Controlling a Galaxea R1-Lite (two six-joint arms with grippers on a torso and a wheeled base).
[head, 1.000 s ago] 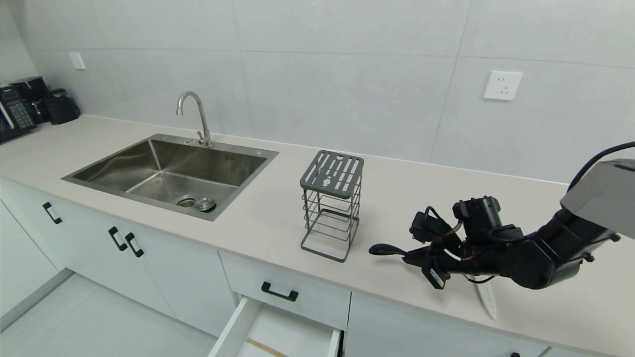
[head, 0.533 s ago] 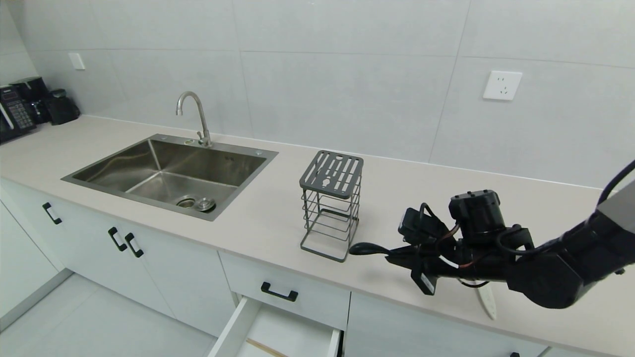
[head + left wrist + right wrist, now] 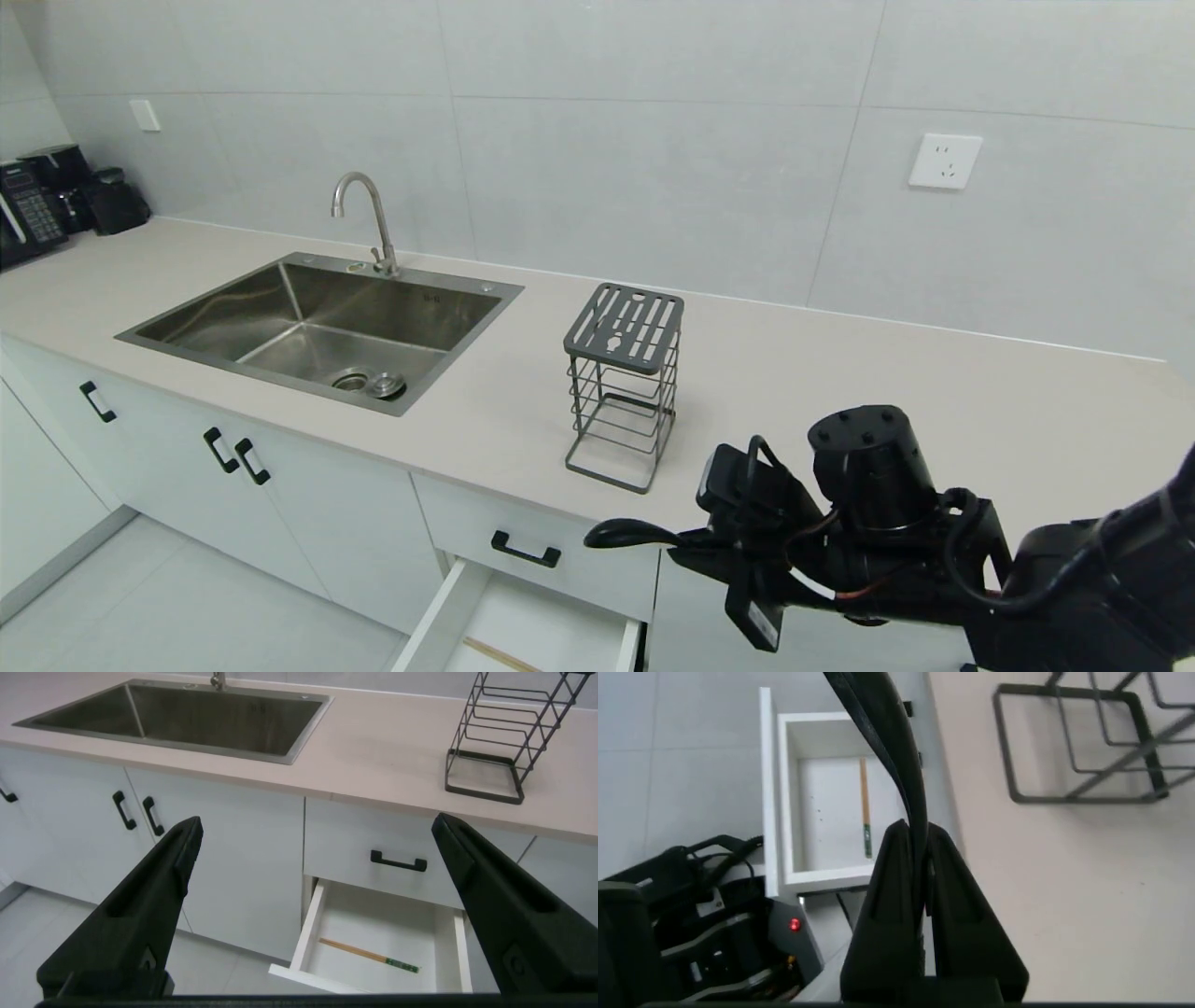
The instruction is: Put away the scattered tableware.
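Note:
My right gripper (image 3: 698,539) is shut on the handle of a black utensil (image 3: 624,534), whose rounded end points left. It hangs past the counter's front edge, above the open white drawer (image 3: 523,630). In the right wrist view the fingers (image 3: 957,905) clamp the black utensil (image 3: 892,737), with the drawer (image 3: 822,793) and a single chopstick (image 3: 864,807) below. My left gripper (image 3: 316,826) is open and holds nothing, facing the cabinets in front of the drawer (image 3: 374,947), where the chopstick (image 3: 366,953) lies.
A dark wire rack (image 3: 623,383) stands on the beige counter (image 3: 504,411), just behind the drawer. The steel sink (image 3: 317,327) with its tap is to the left. Black appliances (image 3: 56,191) sit at the far left. Cabinet handles (image 3: 233,455) jut out below the sink.
My right arm has carried the black utensil left and toward the counter's front edge, out over the open drawer. The white-bladed knife seen on the counter earlier is now behind the arm.

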